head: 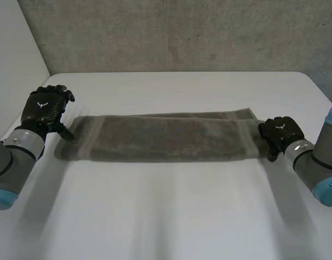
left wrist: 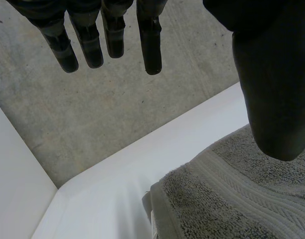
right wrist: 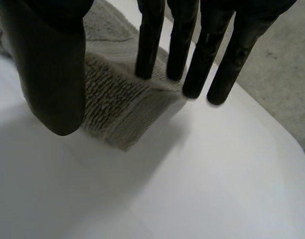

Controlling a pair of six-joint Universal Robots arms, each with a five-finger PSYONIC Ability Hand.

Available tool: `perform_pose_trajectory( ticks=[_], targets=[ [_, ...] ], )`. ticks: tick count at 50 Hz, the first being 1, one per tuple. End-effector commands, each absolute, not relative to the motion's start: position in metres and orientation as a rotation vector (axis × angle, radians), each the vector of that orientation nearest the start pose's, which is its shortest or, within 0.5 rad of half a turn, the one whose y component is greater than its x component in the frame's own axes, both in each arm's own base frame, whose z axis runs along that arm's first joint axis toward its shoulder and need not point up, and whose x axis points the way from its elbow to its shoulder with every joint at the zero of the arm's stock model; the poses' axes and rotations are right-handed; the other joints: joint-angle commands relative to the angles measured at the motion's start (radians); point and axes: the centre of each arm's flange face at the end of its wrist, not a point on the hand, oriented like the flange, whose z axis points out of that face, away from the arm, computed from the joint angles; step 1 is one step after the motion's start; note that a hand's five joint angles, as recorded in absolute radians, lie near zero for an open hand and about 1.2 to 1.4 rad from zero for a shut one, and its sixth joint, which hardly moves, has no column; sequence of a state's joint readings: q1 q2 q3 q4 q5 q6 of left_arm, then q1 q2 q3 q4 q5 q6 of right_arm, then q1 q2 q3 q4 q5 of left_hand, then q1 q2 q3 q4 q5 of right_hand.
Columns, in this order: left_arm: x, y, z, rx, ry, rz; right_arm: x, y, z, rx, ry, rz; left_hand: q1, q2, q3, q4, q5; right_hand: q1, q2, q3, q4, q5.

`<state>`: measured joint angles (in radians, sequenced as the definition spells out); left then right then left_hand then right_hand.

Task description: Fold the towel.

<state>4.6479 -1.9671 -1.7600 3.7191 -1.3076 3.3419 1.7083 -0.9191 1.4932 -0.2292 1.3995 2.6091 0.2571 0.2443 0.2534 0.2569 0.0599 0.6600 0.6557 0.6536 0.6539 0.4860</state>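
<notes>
Towel (head: 160, 140): one, grey, lying as a long narrow strip running left to right across the middle of the white table (head: 166, 216). It is folded lengthwise; along the far edge a second layer peeks out behind the top one, most clearly toward the right end. A woven band runs across each short end.

Hands: two, one at each end of the strip.

Left hand (head: 42, 108): at the towel's left end, on the far side of the corner, back of the hand facing up. In the left wrist view its fingers (left wrist: 150, 40) are straight and spread wide from the thumb, pointing out past the table edge toward the concrete wall (head: 182, 32). The thumb hangs over the banded end of the towel (left wrist: 232, 199). Whether the thumb touches the cloth cannot be told. Nothing is held.

Right hand (head: 281, 132): at the towel's right end. In the right wrist view its fingers (right wrist: 150, 40) are straight, with the tips down at the end corner of the towel (right wrist: 117, 104). The thumb stands well apart on the near side, and the corner is raised off the table (right wrist: 192, 189) in the gap between them. The hand is wide, with no pinch visible.

Arms: two, grey with light-blue caps. The left arm (head: 14, 157) comes in from the near left, the right arm (head: 318, 168) from the near right.
</notes>
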Motion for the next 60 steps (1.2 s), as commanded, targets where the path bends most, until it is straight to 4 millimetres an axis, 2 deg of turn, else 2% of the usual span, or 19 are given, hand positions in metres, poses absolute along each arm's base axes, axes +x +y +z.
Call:
perform_pose_trajectory(
  ticks=[1,5,11,20,24,27,29,30,32,33,35,38,40,41,43,45,49,53,60],
  targets=[
    [-0.178,-0.351,0.171,0.596,2.211,-2.279,0.197,-0.362,0.114,-1.016,2.442,-1.850,-0.079,-0.066,-0.075,-0.079,-0.056,0.273,0.277,0.279,0.279,0.272],
    [-0.177,-0.351,0.171,0.595,2.211,-2.278,0.191,-0.367,0.112,-1.002,2.457,-1.853,-0.079,-0.066,-0.075,-0.079,-0.056,0.706,0.710,0.712,0.712,0.705],
    [-0.177,-0.351,0.171,0.593,2.209,-2.279,0.178,-0.375,0.120,-1.009,2.484,-1.904,-0.079,-0.066,-0.075,-0.079,-0.056,0.736,0.741,0.743,0.742,0.736],
    [-0.177,-0.350,0.175,0.589,2.198,-2.288,0.106,-0.400,0.146,-1.189,2.771,-1.980,-0.079,-0.066,-0.075,-0.079,-0.056,0.736,0.741,0.743,0.742,0.736],
    [-0.179,-0.350,0.176,0.593,2.195,-2.293,0.100,-0.405,0.161,-1.280,2.852,-2.026,-0.079,-0.066,-0.075,-0.079,-0.056,0.736,0.741,0.743,0.742,0.736],
    [-0.180,-0.349,0.176,0.596,2.196,-2.294,0.126,-0.404,0.178,-1.284,2.772,-2.129,-0.079,-0.066,-0.075,-0.079,-0.056,0.736,0.741,0.743,0.742,0.736],
    [-0.180,-0.349,0.175,0.596,2.198,-2.293,0.193,-0.382,0.204,-1.328,2.498,-2.248,-0.079,-0.066,-0.075,-0.079,-0.056,0.736,0.741,0.743,0.742,0.736],
    [-0.180,-0.349,0.175,0.596,2.198,-2.293,0.194,-0.382,0.204,-1.329,2.497,-2.248,-0.079,-0.066,-0.075,-0.079,-0.056,0.736,0.741,0.743,0.742,0.736],
    [-0.180,-0.349,0.175,0.596,2.199,-2.291,0.263,-0.347,0.218,-1.345,2.229,-2.281,-0.079,-0.066,-0.075,-0.079,-0.056,0.736,0.741,0.743,0.742,0.736],
    [-0.180,-0.348,0.175,0.598,2.200,-2.292,0.263,-0.347,0.218,-1.345,2.228,-2.281,-0.079,-0.066,-0.075,-0.079,-0.056,0.736,0.741,0.743,0.742,0.736],
    [-0.180,-0.348,0.175,0.600,2.200,-2.290,0.332,-0.296,0.224,-1.382,1.947,-2.270,-0.079,-0.066,-0.075,-0.079,-0.056,0.736,0.741,0.743,0.742,0.736],
    [-0.180,-0.347,0.173,0.600,2.206,-2.285,0.362,-0.268,0.219,-1.410,1.827,-2.239,-0.079,-0.066,-0.075,-0.079,-0.056,0.736,0.741,0.743,0.742,0.736],
    [-0.179,-0.348,0.173,0.598,2.206,-2.284,0.402,-0.223,0.197,-1.493,1.677,-2.154,-0.079,-0.066,-0.075,-0.079,-0.056,0.736,0.741,0.743,0.742,0.736],
    [-0.179,-0.348,0.173,0.598,2.206,-2.284,0.402,-0.222,0.197,-1.493,1.676,-2.153,-0.079,-0.066,-0.075,-0.079,-0.056,0.736,0.741,0.743,0.742,0.736],
    [-0.180,-0.347,0.173,0.600,2.210,-2.282,0.412,-0.211,0.170,-1.562,1.670,-2.082,-0.079,-0.066,-0.075,-0.079,-0.056,-0.231,-0.227,-0.225,-0.225,-0.232],
    [-0.180,-0.347,0.173,0.600,2.210,-2.282,0.412,-0.213,0.163,-1.574,1.691,-2.074,-0.079,-0.066,-0.075,-0.079,-0.056,-0.485,-0.481,-0.479,-0.479,-0.486],
    [-0.180,-0.346,0.172,0.604,2.213,-2.282,0.408,-0.219,0.157,-1.584,1.725,-2.068,-0.079,-0.066,-0.075,-0.079,-0.056,-0.485,-0.481,-0.479,-0.479,-0.486],
    [-0.182,-0.345,0.169,0.622,2.223,-2.272,0.370,-0.252,0.153,-1.557,1.921,-2.022,-0.079,-0.066,-0.075,-0.079,-0.056,-0.485,-0.481,-0.479,-0.479,-0.486],
    [-0.194,-0.338,0.166,0.677,2.238,-2.281,0.325,-0.267,0.151,-1.429,2.102,-1.932,-0.061,-0.049,-0.058,-0.061,-0.039,-0.485,-0.481,-0.479,-0.479,-0.486]
  ],
)
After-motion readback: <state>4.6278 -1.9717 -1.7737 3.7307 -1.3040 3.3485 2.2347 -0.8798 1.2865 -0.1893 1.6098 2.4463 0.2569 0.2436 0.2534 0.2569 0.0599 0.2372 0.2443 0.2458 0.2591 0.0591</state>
